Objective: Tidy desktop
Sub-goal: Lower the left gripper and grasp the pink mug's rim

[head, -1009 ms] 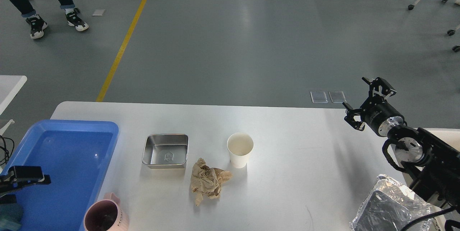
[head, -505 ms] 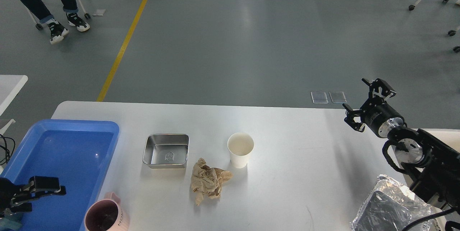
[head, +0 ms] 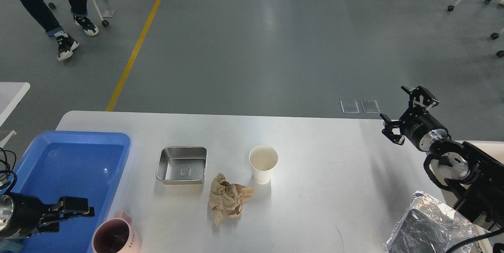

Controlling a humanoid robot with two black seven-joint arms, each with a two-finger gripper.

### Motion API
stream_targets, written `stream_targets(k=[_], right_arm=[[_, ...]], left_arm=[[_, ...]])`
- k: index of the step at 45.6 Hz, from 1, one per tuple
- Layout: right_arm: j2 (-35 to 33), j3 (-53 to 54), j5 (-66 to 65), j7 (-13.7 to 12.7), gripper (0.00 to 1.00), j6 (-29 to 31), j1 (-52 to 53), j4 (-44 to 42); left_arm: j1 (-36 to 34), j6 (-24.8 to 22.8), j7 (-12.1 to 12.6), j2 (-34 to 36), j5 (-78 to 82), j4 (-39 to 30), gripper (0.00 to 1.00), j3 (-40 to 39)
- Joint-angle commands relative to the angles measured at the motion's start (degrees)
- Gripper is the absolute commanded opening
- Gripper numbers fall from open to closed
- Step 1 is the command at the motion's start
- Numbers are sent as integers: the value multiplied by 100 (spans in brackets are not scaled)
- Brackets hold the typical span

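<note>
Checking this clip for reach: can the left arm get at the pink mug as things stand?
Probably yes. The left gripper hangs over the blue tray, just left of the pink mug, with nothing between them.

The pink mug (head: 116,237) is cut off by the bottom edge, as is the foil-lined bin (head: 429,229) at the table's (head: 315,205) near right corner. The seated person (head: 59,1) is shown only from the legs down. The left tool (head: 73,211) is seen side-on, so its fingers cannot be told apart.
</note>
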Motion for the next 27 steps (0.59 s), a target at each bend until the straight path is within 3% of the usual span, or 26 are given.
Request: stream_targets(k=[1, 27], right_arm=[[-13, 4, 0, 0, 100, 0, -5, 8], [-5, 4, 0, 0, 100, 0, -40, 26]], left_arm=[[6, -13, 7, -35, 6, 8, 98, 7], [33, -13, 288, -492, 112, 35, 98, 16]])
